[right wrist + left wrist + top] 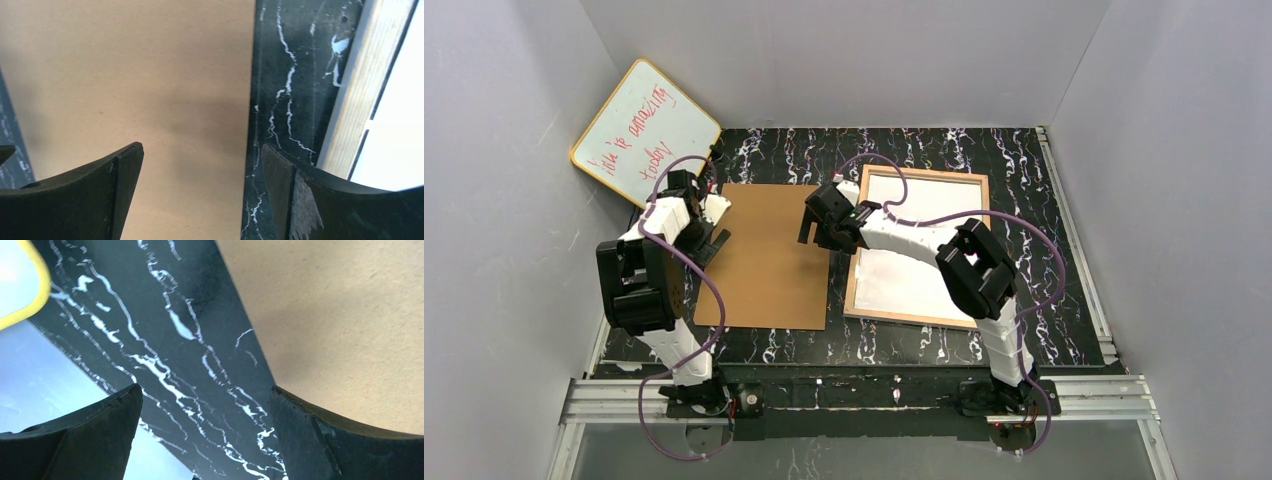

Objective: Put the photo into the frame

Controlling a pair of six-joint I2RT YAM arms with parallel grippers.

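At the far left the whiteboard (646,130) leaned against the wall and had no part in the job. My left gripper (715,228) hung just off the far left edge of the brown backing board (769,255), its jaws spread wide with nothing between them. Its wrist camera showed bare marbled table (165,340) under the gap and the board's edge running in by the right finger.

My right gripper (816,222) was over the board's far right edge, equally released and empty. One finger was above the board and the other above the narrow strip of table that parted the board from the frame (849,290).

The frame lay flat on the right with its tan wood back up, just beside the board but not touching it. A white sheet (894,285) filled its opening. I took that for the photo, face down with its plain back showing, though no printed side was visible to confirm it.

I judged the print already seated and the step in hand to be closing it in with the board. The next move would call for both grippers to come down on a thin sheet lying flush on the table and work a finger under each edge. They would then need to lift it level and lower it squarely into the frame without shifting the print
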